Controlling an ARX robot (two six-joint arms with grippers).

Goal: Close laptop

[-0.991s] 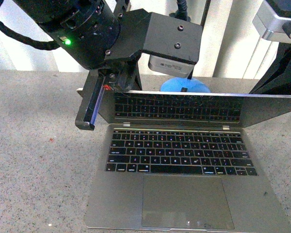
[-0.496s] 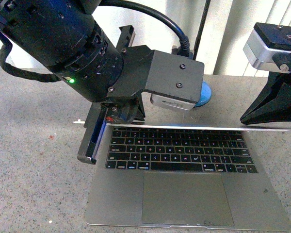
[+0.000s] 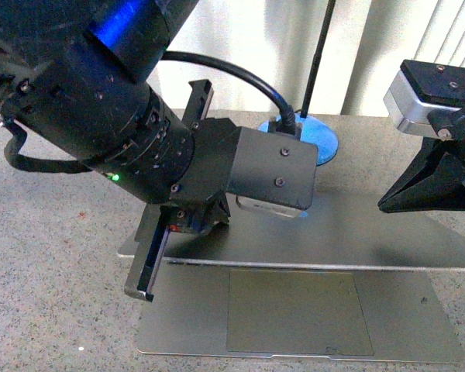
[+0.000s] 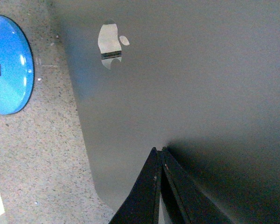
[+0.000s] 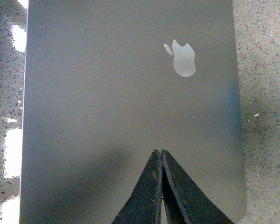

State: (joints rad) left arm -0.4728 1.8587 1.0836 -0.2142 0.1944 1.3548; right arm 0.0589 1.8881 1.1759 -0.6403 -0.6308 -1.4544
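The laptop (image 3: 349, 240) is seen in the middle of a speckled grey table (image 3: 54, 263), with its front edge toward the camera. Its lid (image 4: 186, 84) is lowered only partway over the keyboard, so that no keys are seen. The trackpad (image 3: 291, 310) and palm rest are not yet covered in the front view. A shiny apple logo (image 5: 182, 58) is shown on the grey lid in both wrist views. The left gripper (image 4: 159, 151) is held over the left part of the lid. Its fingers (image 4: 147, 191) are pressed together with nothing between them, and their tips appear to be set against the lid surface, where a shadow is gathered. The right gripper (image 5: 159, 153) is likewise pressed together and empty, and is pointed down at the lid's right side. Whether it is touching cannot be told. A blue disc (image 3: 314, 139) is seen on the table just behind the laptop, with a thin dark pole rising from it
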